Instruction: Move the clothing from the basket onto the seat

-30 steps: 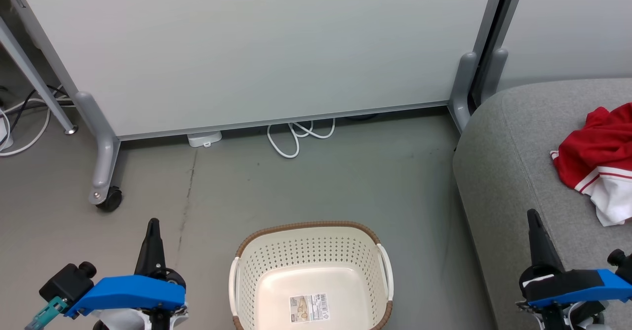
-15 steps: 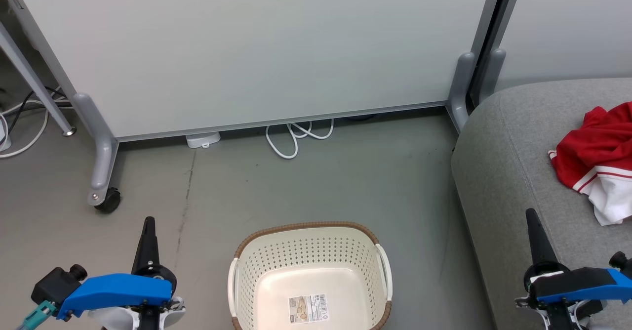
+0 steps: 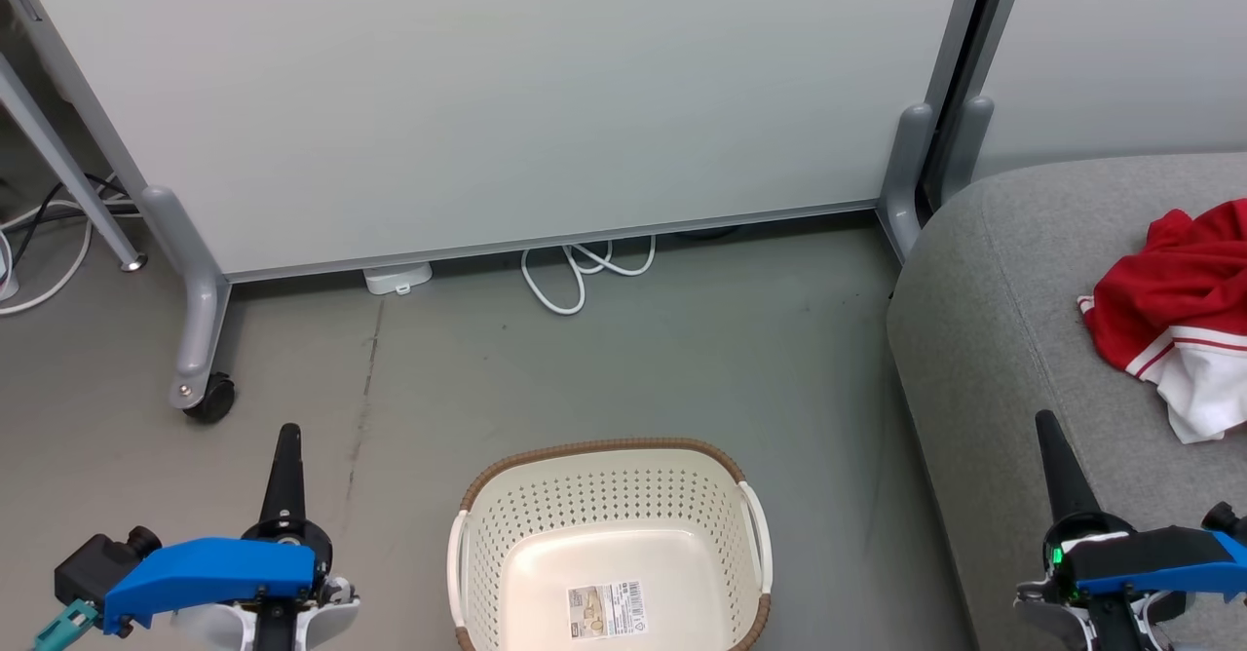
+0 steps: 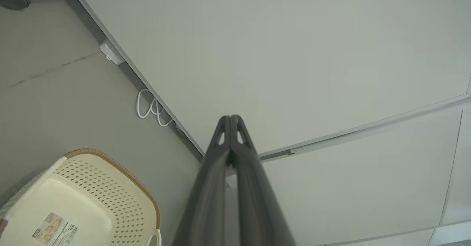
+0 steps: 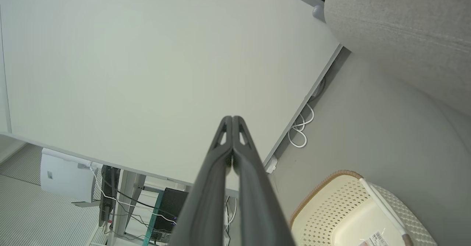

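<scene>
Head view: the red clothing (image 3: 1169, 310) lies crumpled on the grey seat (image 3: 984, 339), well apart from the basket (image 3: 609, 448), which holds only its sticker (image 3: 609, 607). The left gripper (image 3: 288, 441) and right gripper (image 3: 1047, 429), fingers pressed together and empty, have stayed at about the same height. The task looks finished, with both arms retiring.
</scene>
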Robot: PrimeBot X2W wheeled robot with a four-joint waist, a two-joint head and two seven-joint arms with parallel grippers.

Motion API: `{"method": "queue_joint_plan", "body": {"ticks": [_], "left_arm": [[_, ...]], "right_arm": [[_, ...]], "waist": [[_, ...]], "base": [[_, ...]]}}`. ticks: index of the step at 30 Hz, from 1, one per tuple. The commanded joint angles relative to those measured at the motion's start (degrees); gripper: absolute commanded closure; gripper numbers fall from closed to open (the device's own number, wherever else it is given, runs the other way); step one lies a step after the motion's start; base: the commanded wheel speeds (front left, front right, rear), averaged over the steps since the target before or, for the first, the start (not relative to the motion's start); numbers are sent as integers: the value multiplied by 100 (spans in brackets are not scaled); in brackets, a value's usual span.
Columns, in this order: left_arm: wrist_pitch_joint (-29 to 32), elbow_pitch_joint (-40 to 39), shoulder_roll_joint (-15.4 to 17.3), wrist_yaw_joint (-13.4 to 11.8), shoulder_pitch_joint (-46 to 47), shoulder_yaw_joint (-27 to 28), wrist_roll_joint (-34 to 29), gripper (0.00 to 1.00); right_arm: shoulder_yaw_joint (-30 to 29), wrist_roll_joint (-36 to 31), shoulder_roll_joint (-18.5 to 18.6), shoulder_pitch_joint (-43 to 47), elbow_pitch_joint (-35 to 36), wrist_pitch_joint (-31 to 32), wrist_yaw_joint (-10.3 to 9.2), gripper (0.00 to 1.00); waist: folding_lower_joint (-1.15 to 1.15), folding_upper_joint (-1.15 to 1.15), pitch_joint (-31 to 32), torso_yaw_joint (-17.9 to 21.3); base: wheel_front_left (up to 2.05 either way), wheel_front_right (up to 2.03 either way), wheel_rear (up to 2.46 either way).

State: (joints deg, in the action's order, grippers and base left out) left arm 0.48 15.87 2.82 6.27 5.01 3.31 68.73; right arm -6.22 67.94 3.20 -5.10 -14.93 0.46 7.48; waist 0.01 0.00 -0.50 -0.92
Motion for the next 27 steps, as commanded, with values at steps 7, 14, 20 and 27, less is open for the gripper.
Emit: {"method": "queue_joint_plan", "body": {"ticks": [7, 14, 20, 27], "left_arm": [[127, -88, 9, 53, 135, 94, 447, 100], [217, -108, 9, 73, 143, 134, 802, 100], [300, -123, 9, 90, 145, 174, 1089, 100], [376, -144, 9, 98, 144, 220, 1408, 100]], "right_arm": [[-20, 486, -7, -126, 71, 121, 2, 100], [-24, 849, -13, -128, 78, 218, 2, 100], [-27, 1144, -18, -130, 82, 292, 2, 100], [-29, 1471, -22, -128, 86, 372, 2, 100]], "waist": [[-1, 0, 5, 13], [-1, 0, 9, 25], [-1, 0, 13, 36], [-1, 0, 17, 48]], "base": [[0, 0, 0], [0, 0, 0], [0, 0, 0], [0, 0, 0]]}}
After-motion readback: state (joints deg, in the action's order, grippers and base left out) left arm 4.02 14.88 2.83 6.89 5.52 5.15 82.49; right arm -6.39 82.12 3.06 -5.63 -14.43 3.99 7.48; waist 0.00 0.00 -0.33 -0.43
